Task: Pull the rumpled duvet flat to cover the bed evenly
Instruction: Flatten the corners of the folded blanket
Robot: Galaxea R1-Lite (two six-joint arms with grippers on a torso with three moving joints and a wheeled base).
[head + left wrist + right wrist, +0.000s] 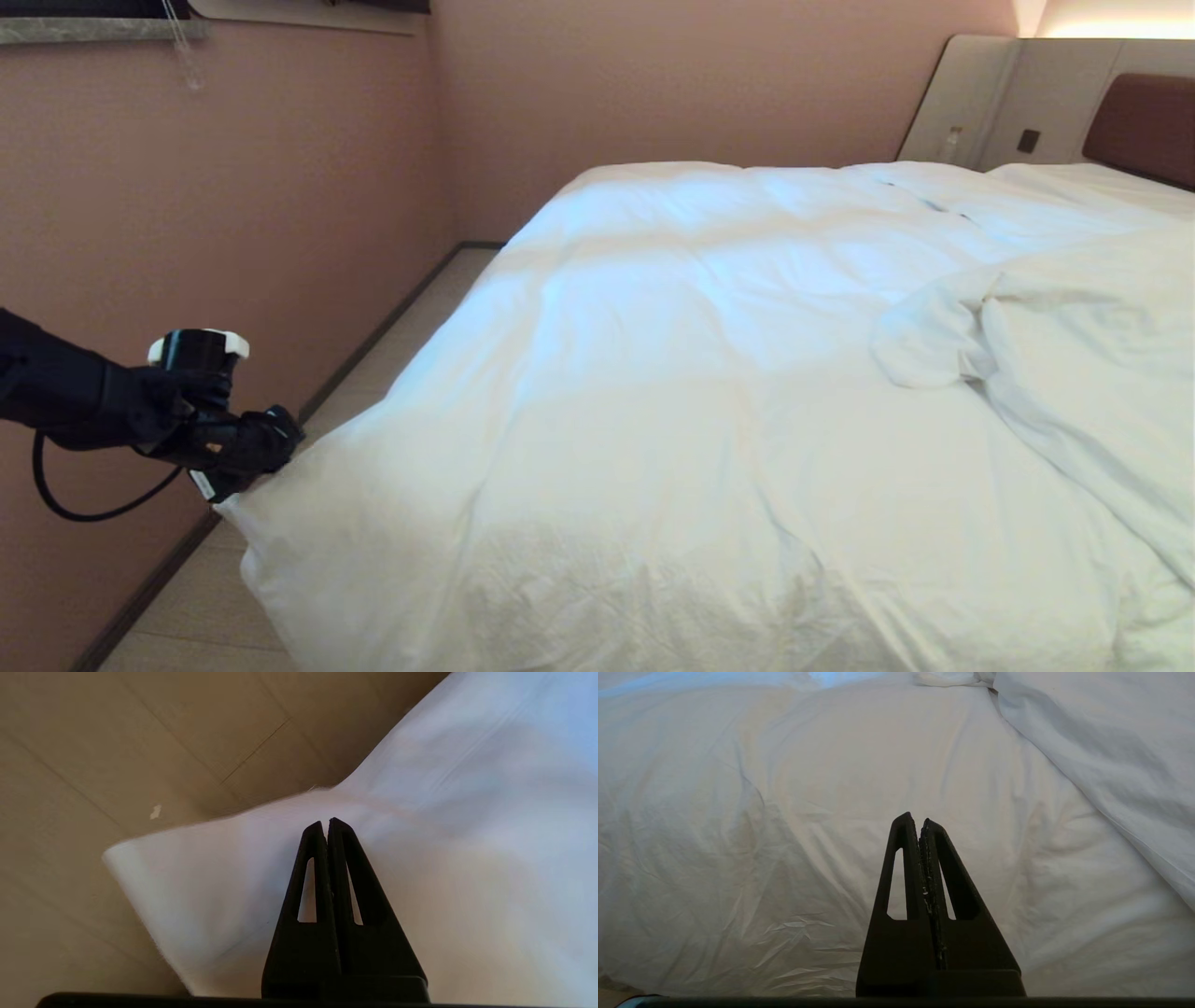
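The white duvet (672,392) lies over most of the bed (1144,126), whose brown headboard shows at the far right. A rumpled fold of the duvet (1074,355) is heaped back on itself at the right. My left gripper (245,474) is at the duvet's near left corner, which stretches out over the floor toward it. In the left wrist view this gripper (325,821) is shut, its tips pinching the duvet (444,835) just inside its edge. My right gripper (921,820) is shut with nothing in it, hanging above creased duvet cloth (761,835). It is outside the head view.
A pink wall (233,205) runs close along the bed's left side, leaving a narrow strip of wooden floor (392,355). Beige panels (990,103) frame the headboard. A black cable (84,509) loops under the left arm.
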